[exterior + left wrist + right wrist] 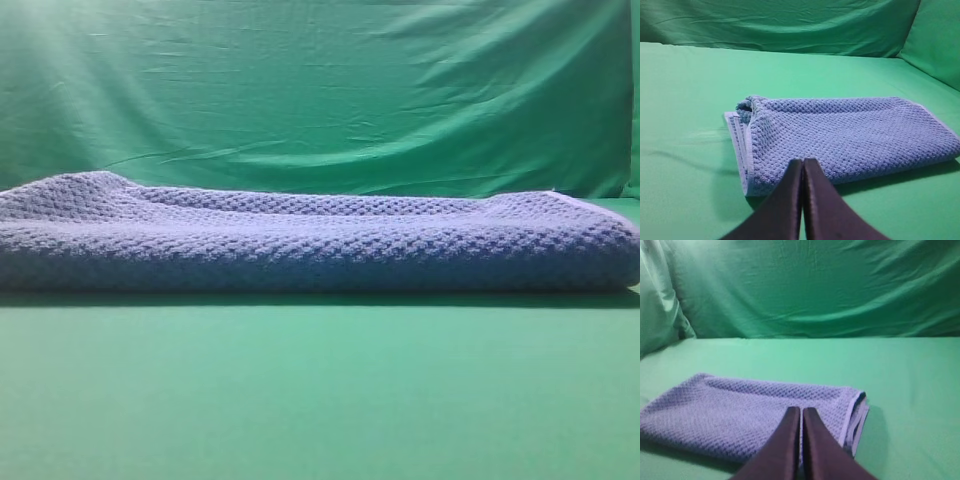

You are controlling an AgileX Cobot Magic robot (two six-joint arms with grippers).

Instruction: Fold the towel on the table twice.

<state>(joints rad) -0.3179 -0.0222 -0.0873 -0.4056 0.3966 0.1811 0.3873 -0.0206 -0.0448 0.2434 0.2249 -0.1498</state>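
Note:
The blue-grey waffle-knit towel lies folded in layers on the bright-green table, spanning the whole width of the exterior view. In the left wrist view the towel shows stacked hems at its left end. My left gripper is shut and empty, its dark fingers pressed together just in front of the towel's near edge. In the right wrist view the towel lies with its layered end at the right. My right gripper is shut with nothing in it, at the towel's near edge. Neither gripper appears in the exterior view.
A wrinkled green backdrop cloth hangs behind the table and wraps around its sides. Bare green table surface extends left of the towel in the left wrist view and right of it in the right wrist view.

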